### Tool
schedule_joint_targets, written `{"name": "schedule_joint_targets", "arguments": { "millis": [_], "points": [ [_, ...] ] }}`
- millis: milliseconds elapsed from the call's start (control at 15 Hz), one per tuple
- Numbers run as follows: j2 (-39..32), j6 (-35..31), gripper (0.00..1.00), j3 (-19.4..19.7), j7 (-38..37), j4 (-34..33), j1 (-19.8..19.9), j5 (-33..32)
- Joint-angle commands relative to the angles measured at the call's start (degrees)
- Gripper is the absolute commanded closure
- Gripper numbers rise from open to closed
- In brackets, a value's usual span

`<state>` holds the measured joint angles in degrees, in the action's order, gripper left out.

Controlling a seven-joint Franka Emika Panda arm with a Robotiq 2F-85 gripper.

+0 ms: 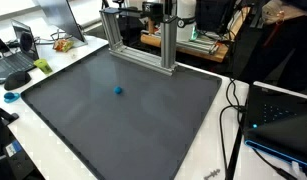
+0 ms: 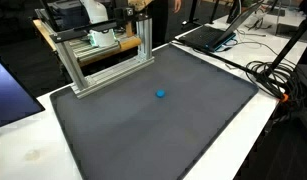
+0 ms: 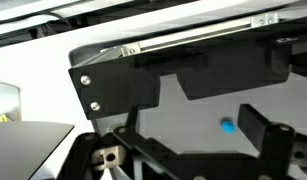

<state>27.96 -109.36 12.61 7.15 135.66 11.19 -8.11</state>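
**One blue ball on a grey mat, fingers spread above it**

A single small blue ball (image 1: 118, 89) (image 2: 160, 95), round and smooth, lies alone on the large dark grey mat (image 1: 123, 125) (image 2: 153, 135). The mat is matte, fine-textured and rectangular, and it covers most of the white counter (image 1: 205, 158) (image 2: 23, 150). The ball sits towards the mat's far half, well apart from every edge.

In the wrist view the ball (image 3: 227, 126) shows on the grey surface between the two black, angular fingers (image 3: 263, 135). These stand wide apart, released, with nothing between them and touching nothing. Above them is a flat black plate (image 3: 118, 85) with two bright screw heads.

One frame of silver aluminium bars (image 1: 169, 45) (image 2: 113, 72), square in section and grooved, stands along the mat's far edge. In both exterior views several black cables (image 1: 233, 110) (image 2: 273, 75) loop over the counter beside the mat.
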Motion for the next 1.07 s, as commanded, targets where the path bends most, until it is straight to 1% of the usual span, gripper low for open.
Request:
{"name": "schedule_joint_targets", "arguments": {
  "millis": [0,333,400,533,667,1000],
  "points": [
    [-0.1,0.1,0.0,-0.1,0.1,-0.1,0.1,0.1],
    [-0.1,0.1,0.0,-0.1,0.1,-0.1,0.1,0.1],
    [1.8,-1.2,0.0,-0.7,0.2,0.8,-0.7,0.9],
    [4.8,-0.5,0.0,-2.6,0.3,1.9,-2.1,1.3],
    [8.2,0.9,0.0,-5.2,-0.5,2.9,-3.7,1.2],
    [14.6,2.2,0.0,-10.7,-3.3,4.9,-9.0,3.8]
  ]
}}
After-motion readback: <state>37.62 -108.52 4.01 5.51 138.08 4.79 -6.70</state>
